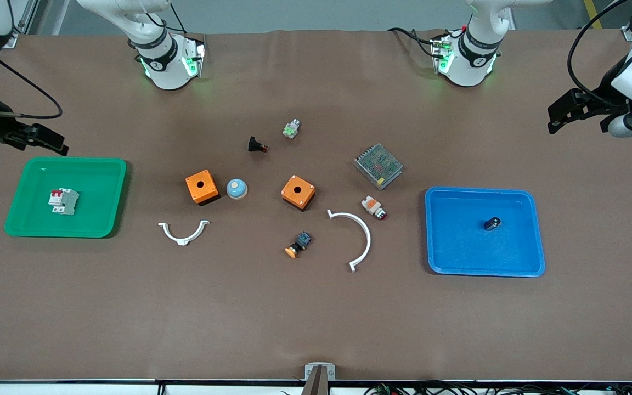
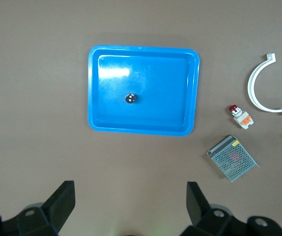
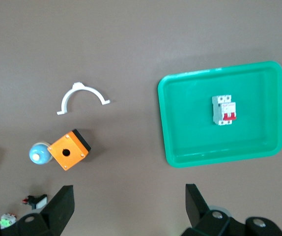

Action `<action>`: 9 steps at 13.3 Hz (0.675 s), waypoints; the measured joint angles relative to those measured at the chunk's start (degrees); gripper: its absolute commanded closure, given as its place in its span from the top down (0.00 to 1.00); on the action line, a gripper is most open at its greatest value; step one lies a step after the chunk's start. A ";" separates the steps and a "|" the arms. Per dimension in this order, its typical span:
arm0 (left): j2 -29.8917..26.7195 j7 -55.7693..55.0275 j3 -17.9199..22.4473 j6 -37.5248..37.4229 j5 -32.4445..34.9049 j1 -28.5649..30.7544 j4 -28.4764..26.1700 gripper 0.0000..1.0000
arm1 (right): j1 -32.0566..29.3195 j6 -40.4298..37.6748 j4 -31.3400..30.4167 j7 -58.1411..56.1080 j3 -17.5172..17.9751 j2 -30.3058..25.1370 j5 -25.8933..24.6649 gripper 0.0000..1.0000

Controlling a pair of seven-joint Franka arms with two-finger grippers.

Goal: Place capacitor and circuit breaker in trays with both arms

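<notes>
Since both parts already lie in trays, little seems left but pulling the arms clear. Green tray (image 1: 17, 206) near the right arm's end of the table holds the breaker (image 1: 63, 201), long axis roughly along the tray's short side, red levers toward the robots' edge. Blue tray (image 1: 535, 236) near the left arm's end holds the capacitor (image 1: 492, 223), standing on its end. Right gripper (image 1: 47, 140) hangs over bare table by the green tray's corner, fingers apart, empty. Left gripper (image 1: 565, 112) hangs over the table's end past the blue tray, fingers apart, empty. Wrist views show each tray from above; left one shows the capacitor's pale face
</notes>
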 measured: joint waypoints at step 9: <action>-0.14 0.01 0.02 0.00 0.00 0.00 0.66 1.00 | -0.01 3.31 9.82 0.00 -0.44 6.52 0.03 1.00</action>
